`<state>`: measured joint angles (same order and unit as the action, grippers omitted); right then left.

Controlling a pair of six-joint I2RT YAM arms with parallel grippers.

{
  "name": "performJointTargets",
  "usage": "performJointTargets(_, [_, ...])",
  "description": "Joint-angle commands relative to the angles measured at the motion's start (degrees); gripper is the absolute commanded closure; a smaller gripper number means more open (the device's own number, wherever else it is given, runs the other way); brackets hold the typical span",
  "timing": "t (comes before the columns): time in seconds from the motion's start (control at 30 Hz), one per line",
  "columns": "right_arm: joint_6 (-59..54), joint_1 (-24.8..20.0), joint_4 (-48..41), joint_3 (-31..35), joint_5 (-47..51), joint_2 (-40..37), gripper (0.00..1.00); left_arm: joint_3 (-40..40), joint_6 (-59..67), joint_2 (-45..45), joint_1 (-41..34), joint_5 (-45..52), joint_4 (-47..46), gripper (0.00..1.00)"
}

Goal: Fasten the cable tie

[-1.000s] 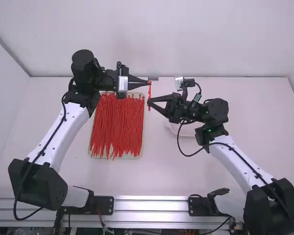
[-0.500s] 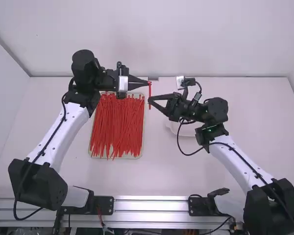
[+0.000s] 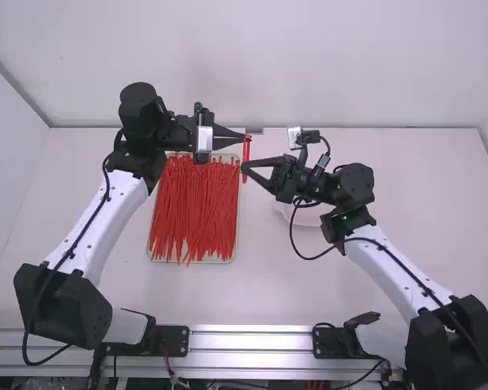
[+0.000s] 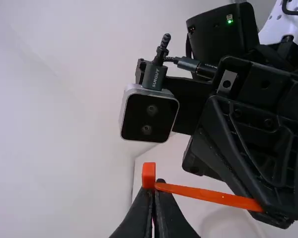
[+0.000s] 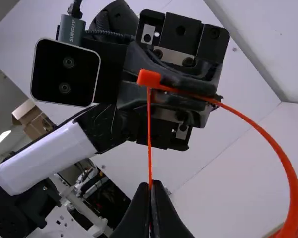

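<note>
A single red cable tie (image 3: pixel 247 156) hangs between the two grippers above the far right corner of the tray. My left gripper (image 3: pixel 245 138) is shut on the tie just behind its square head (image 4: pixel 148 174). My right gripper (image 3: pixel 244 168) faces it from the right and is shut on the tie's thin tail (image 5: pixel 149 148). In the right wrist view the strap (image 5: pixel 268 144) bows out in a wide loop from the head (image 5: pixel 148 77), which sits at the left gripper's fingertips, and the tail runs straight down to my own fingers.
A beige tray (image 3: pixel 237 231) holding a pile of many red cable ties (image 3: pixel 193 207) lies below the left arm. A white bowl-like object (image 3: pixel 291 213) sits on the table under the right arm's wrist. Open table stretches to the right and front.
The right gripper has edged slightly left, closer to the left gripper and the tie. The left arm has held still with the tie.
</note>
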<state>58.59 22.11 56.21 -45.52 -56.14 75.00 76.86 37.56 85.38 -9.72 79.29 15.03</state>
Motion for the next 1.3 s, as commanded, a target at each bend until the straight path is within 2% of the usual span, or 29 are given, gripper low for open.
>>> performJointTargets(0.0, [0.2,-0.3,0.3,0.2,0.7,-0.1,1.00,-0.3,0.8,0.1,-0.7,0.7,0.0,0.98])
performJointTargets(0.27, [4.3,-0.2,0.4,0.2,0.6,-0.1,1.00,-0.3,0.9,0.1,-0.5,0.6,0.0,0.98])
performJointTargets(1.27, [4.2,-0.3,0.4,0.2,-0.8,-0.1,1.00,-0.3,1.5,0.1,0.7,-2.0,-0.2,0.98])
